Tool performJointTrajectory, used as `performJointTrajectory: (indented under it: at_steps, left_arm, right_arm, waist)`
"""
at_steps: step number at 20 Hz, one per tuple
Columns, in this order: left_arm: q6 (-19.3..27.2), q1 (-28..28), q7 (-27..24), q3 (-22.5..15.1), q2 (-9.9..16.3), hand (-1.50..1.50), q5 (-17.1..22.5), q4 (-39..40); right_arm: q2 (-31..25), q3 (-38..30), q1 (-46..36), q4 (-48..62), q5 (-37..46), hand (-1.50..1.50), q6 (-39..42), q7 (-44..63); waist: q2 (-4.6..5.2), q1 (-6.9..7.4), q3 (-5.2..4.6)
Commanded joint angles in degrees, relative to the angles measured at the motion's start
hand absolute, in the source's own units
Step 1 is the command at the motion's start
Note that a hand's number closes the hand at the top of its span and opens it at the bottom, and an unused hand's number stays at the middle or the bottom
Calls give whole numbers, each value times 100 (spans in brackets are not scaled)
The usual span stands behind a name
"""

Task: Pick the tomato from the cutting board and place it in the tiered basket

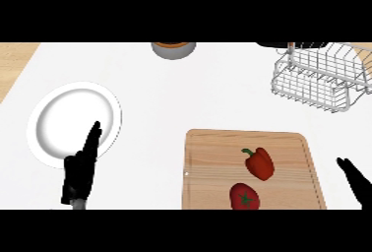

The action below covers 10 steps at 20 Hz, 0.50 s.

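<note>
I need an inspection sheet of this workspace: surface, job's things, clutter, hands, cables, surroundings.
Surface: white counter, wooden strip at its left edge.
Job's things: tomato on the cutting board, near its lower edge; wire tiered basket at upper right.
Clutter: red bell pepper on the board, white plate, round container at the top edge.
Hands: left hand open over the plate's edge; right hand open beside the board.
Cables: nothing seen.
Surroundings: nothing seen.

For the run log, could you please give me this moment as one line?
tomato: on cutting board | left hand: open | right hand: open | tiered basket: no tomato
</note>
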Motion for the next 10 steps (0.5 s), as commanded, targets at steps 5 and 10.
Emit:
performJointTrajectory:
  at_steps: [5, 10]
  left_arm:
    - [-154, 298, -57, -78, -91, 0, 43, 64]
    - [-37, -4, 390, -132, -186, 0, -61, -19]
  right_arm:
    - [786, 1215, -881, 125, 1482, -150, 942, 1841]
    - [1955, 1851, -1440, 723, 1952, -150, 1380, 2111]
  waist:
    - [14, 31, -18]
    - [9, -29, -3]
